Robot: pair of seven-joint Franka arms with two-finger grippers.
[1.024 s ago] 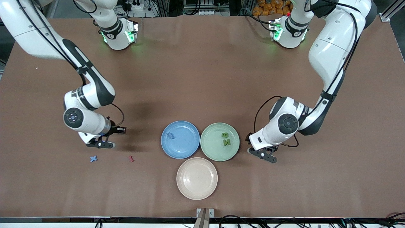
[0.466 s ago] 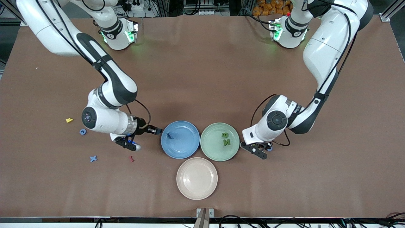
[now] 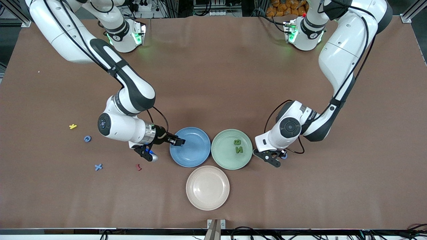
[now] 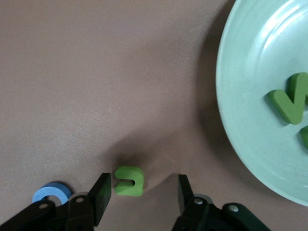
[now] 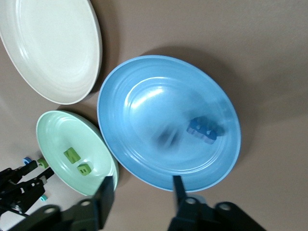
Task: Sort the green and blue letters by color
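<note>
My left gripper (image 4: 143, 192) is low over the table beside the green plate (image 3: 223, 156), open around a small green letter (image 4: 129, 181) that lies close to one finger. A blue ring letter (image 4: 50, 192) lies just outside that finger. Two green letters (image 3: 238, 146) rest in the green plate. My right gripper (image 5: 142, 190) hangs open and empty at the rim of the blue plate (image 5: 144, 91). That plate holds one blue letter (image 5: 204, 127) and a blurred blue smudge (image 5: 166, 137). A blue ring (image 3: 87, 138) and a blue X (image 3: 98, 166) lie toward the right arm's end.
A beige plate (image 3: 207, 200) sits nearer the front camera than the two coloured plates. A yellow letter (image 3: 72, 126) and a dark-red squiggle (image 3: 138, 167) lie on the table toward the right arm's end.
My right arm swept from the loose letters to the blue plate's rim and its fingers have come apart. My left gripper slid closer to the green plate and narrowed around the green letter.
</note>
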